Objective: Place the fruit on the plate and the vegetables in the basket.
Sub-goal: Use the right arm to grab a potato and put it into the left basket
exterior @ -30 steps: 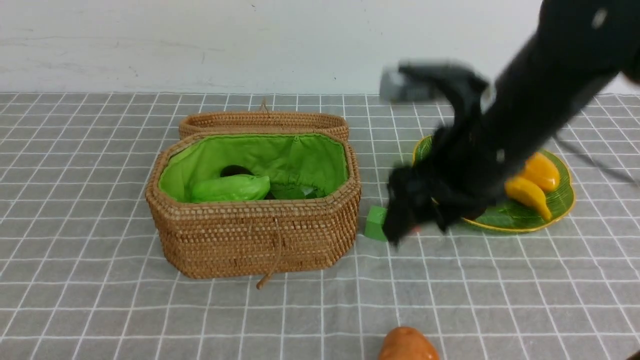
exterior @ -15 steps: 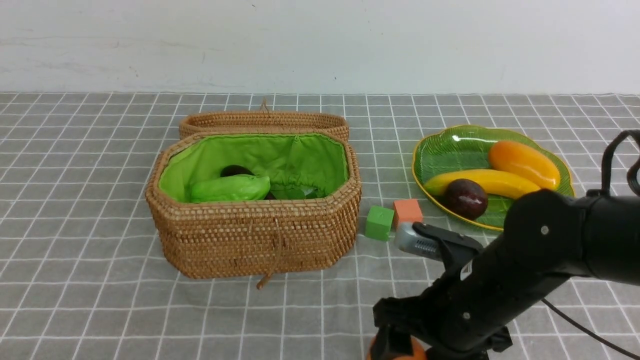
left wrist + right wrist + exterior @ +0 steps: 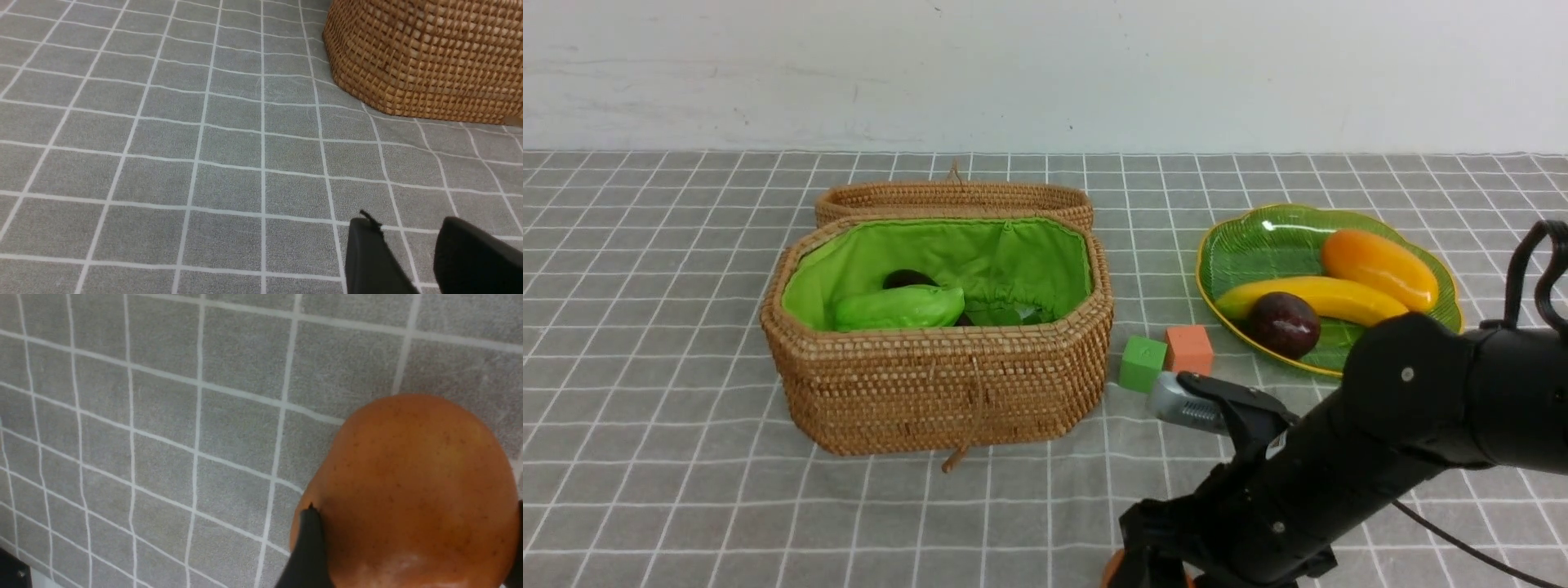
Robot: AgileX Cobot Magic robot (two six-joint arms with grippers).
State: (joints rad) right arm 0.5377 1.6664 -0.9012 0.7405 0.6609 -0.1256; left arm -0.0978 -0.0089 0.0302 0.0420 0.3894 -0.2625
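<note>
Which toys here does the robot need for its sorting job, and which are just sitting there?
Needed: plate, mango, banana, mangosteen, basket, green gourd, orange-brown potato, right gripper.

Just sitting: green cube, orange cube.

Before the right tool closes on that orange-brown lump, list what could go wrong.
1. The potato-like lump is round and glossy; the two visible fingers are on either side of it, so it may squirt out.
2. The path to the basket passes the green cube and orange cube; a low carry could knock them.
</note>
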